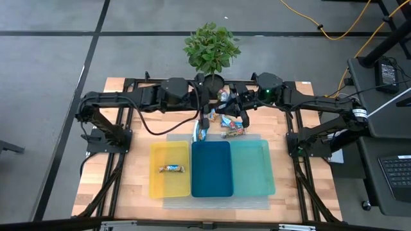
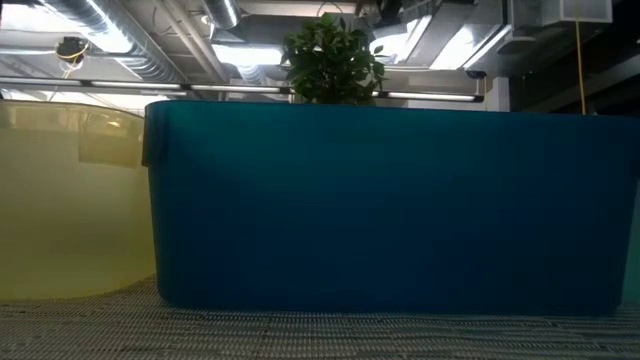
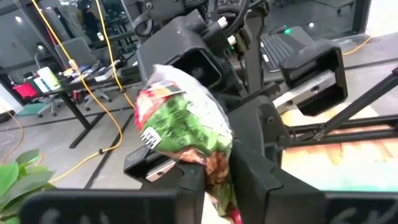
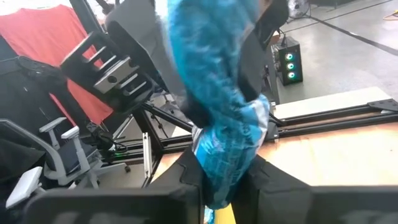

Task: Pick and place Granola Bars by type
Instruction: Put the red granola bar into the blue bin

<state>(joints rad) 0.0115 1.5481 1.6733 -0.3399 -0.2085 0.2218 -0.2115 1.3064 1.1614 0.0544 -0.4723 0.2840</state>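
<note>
In the left wrist view my left gripper (image 3: 222,186) is shut on a Granola Bar (image 3: 183,121) in a crinkly green, red and silver wrapper. In the right wrist view my right gripper (image 4: 225,186) is shut on a shiny blue Granola Bar (image 4: 214,93). Seen from above, both grippers meet nose to nose over the table's far middle, left gripper (image 1: 219,96), right gripper (image 1: 234,109). More bars (image 1: 233,132) lie loose on the table beyond the trays. A blue bar (image 1: 201,132) lies at the dark blue tray's far rim. One brown bar (image 1: 171,169) lies flat in the yellow tray. My left gripper pinches the green-red bar by one end (image 3: 214,171) between its two fingers (image 3: 189,186). The rest of the bar stands out beyond the fingertips, lifted clear of the table. My right gripper pinches the blue bar near one end (image 4: 224,165) between its two fingers (image 4: 186,183). The bar's long part sticks out past the fingertips and bends a little, clear of the table.
Three trays stand side by side at the near middle: yellow (image 1: 157,183), dark blue (image 1: 210,186), teal (image 1: 253,183). A potted plant (image 1: 212,48) stands at the far edge. The low view shows the yellow (image 2: 70,200) and dark blue (image 2: 390,200) tray walls.
</note>
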